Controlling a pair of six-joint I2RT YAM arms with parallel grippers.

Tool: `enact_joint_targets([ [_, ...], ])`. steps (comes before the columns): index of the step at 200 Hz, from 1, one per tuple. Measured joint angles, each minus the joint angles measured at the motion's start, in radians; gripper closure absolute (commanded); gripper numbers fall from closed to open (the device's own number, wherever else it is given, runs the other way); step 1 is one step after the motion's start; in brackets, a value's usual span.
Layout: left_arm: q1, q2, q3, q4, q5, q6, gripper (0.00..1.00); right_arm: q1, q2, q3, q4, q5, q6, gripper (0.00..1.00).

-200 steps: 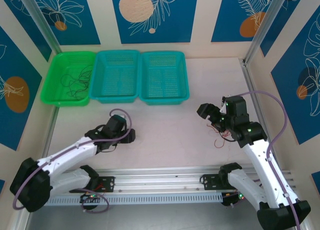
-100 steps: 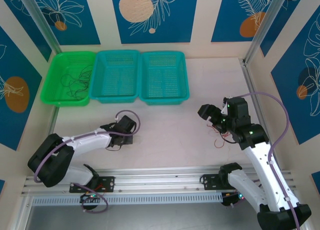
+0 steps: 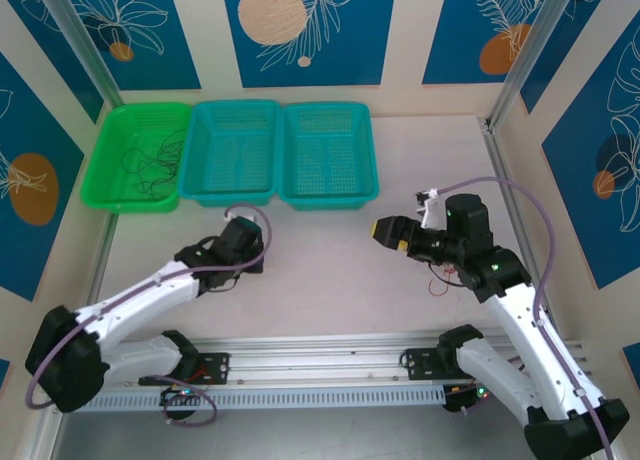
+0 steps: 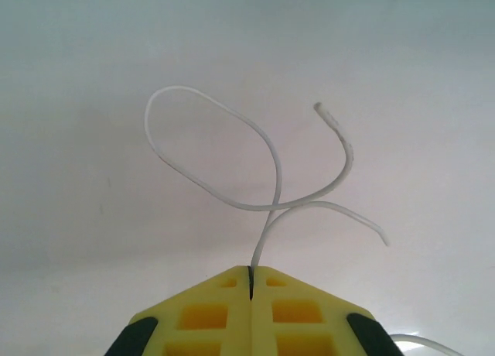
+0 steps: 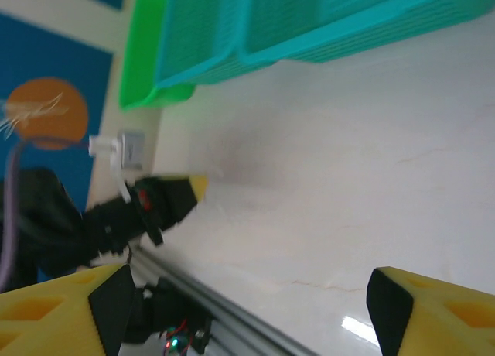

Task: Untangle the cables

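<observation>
My left gripper (image 4: 251, 275) is shut on one thin whitish cable (image 4: 276, 170). The cable rises from between the yellow fingers (image 4: 203, 313) and curls into a loop with two free ends over the pale table. From above, the left gripper (image 3: 246, 246) sits just in front of the baskets, left of centre. The right gripper (image 3: 388, 230) hovers at centre right, pointing left. Its yellow fingers (image 5: 58, 298) stand wide apart with nothing between them. A small tangle of red and dark cables (image 3: 441, 277) lies on the table, partly under the right arm.
A green basket (image 3: 108, 140) at the back left holds thin dark wires (image 3: 150, 160). Two teal baskets (image 3: 236, 192) (image 3: 328, 198) stand beside it. A metal rail (image 3: 320, 365) runs along the near edge. Walls close in both sides.
The left gripper has shut on the whitish cable and its arm has shifted towards the baskets. The right gripper has swung left, away from the tangle.
</observation>
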State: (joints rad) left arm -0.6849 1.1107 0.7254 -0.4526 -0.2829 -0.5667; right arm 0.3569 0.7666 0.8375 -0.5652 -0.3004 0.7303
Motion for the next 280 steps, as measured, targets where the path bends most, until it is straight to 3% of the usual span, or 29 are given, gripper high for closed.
enact_joint_targets([
  [22, 0.052, -0.019, 0.139, -0.012, -0.006, 0.076, 1.0, 0.106, 0.0, 0.0, 0.065, -0.014, -0.019, 0.19],
  [51, 0.204, 0.07, 0.345, 0.002, -0.001, 0.185, 1.0, 0.208, 0.017, 0.026, 0.097, 0.026, -0.044, 0.18],
  [94, 0.397, 0.407, 0.694, 0.068, 0.023, 0.299, 1.0, 0.251, 0.041, 0.055, 0.104, 0.089, -0.05, 0.18],
  [135, 0.483, 0.769, 1.018, 0.046, 0.055, 0.331, 1.0, 0.266, 0.016, 0.055, 0.08, 0.145, -0.042, 0.18],
  [152, 0.493, 0.868, 1.111, 0.01, 0.066, 0.338, 0.62, 0.266, -0.005, 0.055, 0.058, 0.171, -0.042, 0.18],
  [162, 0.495, 0.907, 1.152, -0.014, 0.073, 0.344, 0.5, 0.266, -0.02, 0.055, 0.043, 0.186, -0.041, 0.18],
  [170, 0.495, 0.923, 1.174, -0.036, 0.077, 0.339, 0.46, 0.266, -0.031, 0.055, 0.034, 0.198, -0.04, 0.18],
  [207, 0.495, 0.874, 1.16, -0.055, 0.126, 0.338, 0.45, 0.263, -0.057, 0.055, -0.021, 0.29, -0.024, 0.17],
  [239, 0.493, 0.659, 0.966, 0.0, 0.249, 0.29, 0.45, 0.222, -0.055, 0.043, -0.047, 0.356, 0.002, 0.17],
  [258, 0.475, 0.492, 0.833, 0.06, 0.319, 0.248, 0.45, 0.148, -0.046, 0.034, -0.092, 0.414, 0.046, 0.17],
  [280, 0.402, 0.309, 0.7, 0.124, 0.363, 0.222, 0.44, -0.022, -0.036, 0.003, -0.151, 0.452, 0.09, 0.17],
])
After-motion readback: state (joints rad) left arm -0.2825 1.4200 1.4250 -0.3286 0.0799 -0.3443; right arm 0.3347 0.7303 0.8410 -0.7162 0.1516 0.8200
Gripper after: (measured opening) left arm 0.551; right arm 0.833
